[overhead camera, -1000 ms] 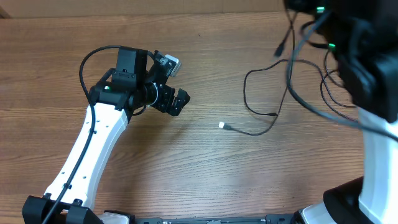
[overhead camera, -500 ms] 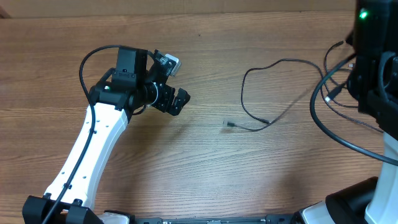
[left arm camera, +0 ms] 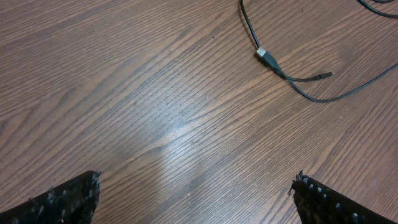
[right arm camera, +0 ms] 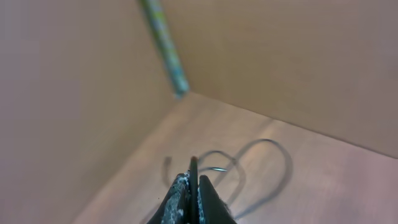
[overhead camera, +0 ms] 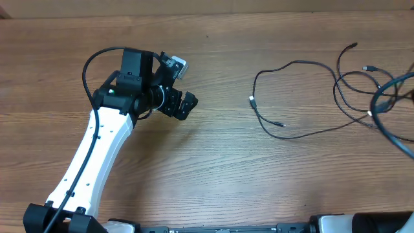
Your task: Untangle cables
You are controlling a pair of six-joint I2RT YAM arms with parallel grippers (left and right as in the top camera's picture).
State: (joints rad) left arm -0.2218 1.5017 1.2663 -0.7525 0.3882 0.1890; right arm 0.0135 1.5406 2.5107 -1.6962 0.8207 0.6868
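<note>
The thin black flexible cables (overhead camera: 297,63) lie loose on the right half of the brown wood-grain tabletop (overhead camera: 213,168) in the overhead view. They are spread in open curves that cross one another near the right edge. One cord ends in a small silvery plug (overhead camera: 251,100) right of centre. Just below and right of it, a slim dark plug tip (overhead camera: 283,124) rests on the wood, and two more ends point toward the upper right corner. In the left wrist view the same silvery plug (left arm camera: 266,56) sits in the upper right, its cord running out of the frame at the right.

The left jaws, on the white left arm (overhead camera: 87,158) at the left of the overhead view, stand wide apart and well away from the cables. Their black fingertips (left arm camera: 62,199) show in the bottom corners of the left wrist view.

The right jaws, at the bottom centre of the blurred right wrist view, are pressed together. Whether a cord is nipped between them I cannot tell. A looping cable (right arm camera: 288,165) lies on the tabletop beyond them. A thicker dark wire (overhead camera: 388,107) blurs across the right edge of the overhead view.
</note>
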